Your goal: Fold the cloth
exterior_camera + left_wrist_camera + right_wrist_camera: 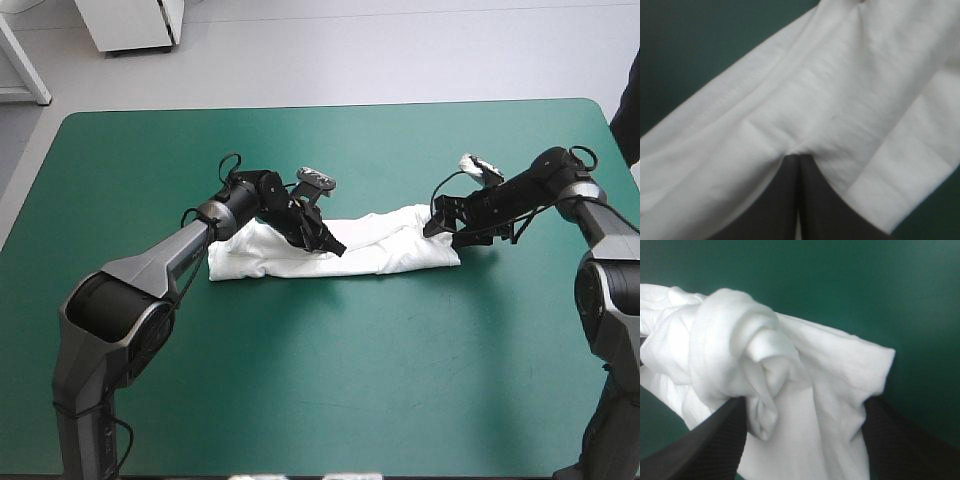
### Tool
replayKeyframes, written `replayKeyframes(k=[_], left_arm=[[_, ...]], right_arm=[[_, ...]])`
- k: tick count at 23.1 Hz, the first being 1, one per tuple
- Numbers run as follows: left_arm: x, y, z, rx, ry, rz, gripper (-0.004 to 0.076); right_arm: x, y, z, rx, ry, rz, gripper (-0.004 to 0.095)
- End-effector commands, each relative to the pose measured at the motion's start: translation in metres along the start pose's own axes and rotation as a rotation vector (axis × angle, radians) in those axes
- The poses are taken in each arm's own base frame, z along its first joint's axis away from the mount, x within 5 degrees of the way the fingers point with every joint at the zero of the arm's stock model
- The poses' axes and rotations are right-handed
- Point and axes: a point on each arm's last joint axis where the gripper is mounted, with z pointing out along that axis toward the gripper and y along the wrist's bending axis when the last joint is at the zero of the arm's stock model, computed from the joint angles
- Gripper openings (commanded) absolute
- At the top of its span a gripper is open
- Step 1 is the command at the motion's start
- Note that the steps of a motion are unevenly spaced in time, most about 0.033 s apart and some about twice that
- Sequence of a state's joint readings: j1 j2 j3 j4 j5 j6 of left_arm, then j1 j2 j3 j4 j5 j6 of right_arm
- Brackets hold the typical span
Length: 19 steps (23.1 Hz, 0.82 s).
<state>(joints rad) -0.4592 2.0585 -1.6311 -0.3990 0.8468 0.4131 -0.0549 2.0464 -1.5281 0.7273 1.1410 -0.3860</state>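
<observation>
Closest to the left wrist camera, the left pincer (799, 157) had its two black fingers (775, 210) pressed together into one pointed arch. The white T-shirt (840, 90) puckered right at their tip, and a thin sliver of white showed down the seam between them, but it was not holding the cloth. That view also showed a stitched hem (715, 102) running slantwise and smooth folded layers ahead of the pincer, detail the high view could not make out. From above, the T-shirt lay as a long rumpled band across the middle of the worktop (300, 400), well clear of every edge, with the left pincer on it near its middle and the right pincer (440, 228) at its right end. Only the right wrist view made that pincer's state plain: its fingers stood spread wide, one to each side of a bunched, rolled lump of fabric and a short sleeve (860, 360), neither pressed shut on it. Beyond the cloth, the teal-green cover (865, 290) showed in both wrist views.
</observation>
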Motion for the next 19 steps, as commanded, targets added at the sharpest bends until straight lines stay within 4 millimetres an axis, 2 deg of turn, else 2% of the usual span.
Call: replayKeyframes(k=[1, 4, 5, 6, 7, 8, 9, 15, 17, 19], left_arm=[[-0.017, -0.012, -0.030, 0.005, -0.102, 0.017, -0.0010], [-0.020, -0.012, -0.032, 0.004, -0.111, 0.020, -0.0010], [-0.019, -0.012, -0.032, 0.005, -0.109, 0.020, -0.0010], [-0.019, -0.012, -0.032, 0.005, -0.109, 0.020, -0.0010], [-0.019, -0.012, -0.032, 0.003, -0.108, 0.021, -0.0010], [-0.019, -0.012, -0.032, 0.003, -0.108, 0.021, -0.0010], [-0.019, -0.012, -0.032, 0.002, -0.107, 0.022, -0.0010], [-0.019, -0.012, -0.032, 0.002, -0.108, 0.022, -0.0010], [-0.019, -0.012, -0.031, 0.004, -0.103, 0.022, -0.0010], [-0.018, -0.012, -0.031, 0.007, -0.096, 0.022, -0.0010]], right_arm=[[0.000, 0.013, 0.007, -0.010, 0.017, -0.050, 0.0608], [0.002, 0.016, 0.024, -0.003, 0.059, -0.059, 0.0390], [0.002, 0.015, 0.031, -0.012, 0.071, -0.050, 0.0265], [0.002, 0.015, 0.033, -0.015, 0.075, -0.047, 0.0213], [0.003, 0.015, 0.037, -0.019, 0.085, -0.044, 0.0079], [0.003, 0.016, 0.039, -0.024, 0.087, -0.045, 0.0013], [0.002, 0.015, 0.039, -0.021, 0.080, -0.047, -0.0013], [0.001, 0.024, 0.033, -0.065, 0.061, -0.038, -0.0013], [0.001, 0.030, 0.026, -0.077, 0.046, -0.047, -0.0013], [0.000, 0.044, 0.006, -0.078, 0.004, -0.090, -0.0013]])
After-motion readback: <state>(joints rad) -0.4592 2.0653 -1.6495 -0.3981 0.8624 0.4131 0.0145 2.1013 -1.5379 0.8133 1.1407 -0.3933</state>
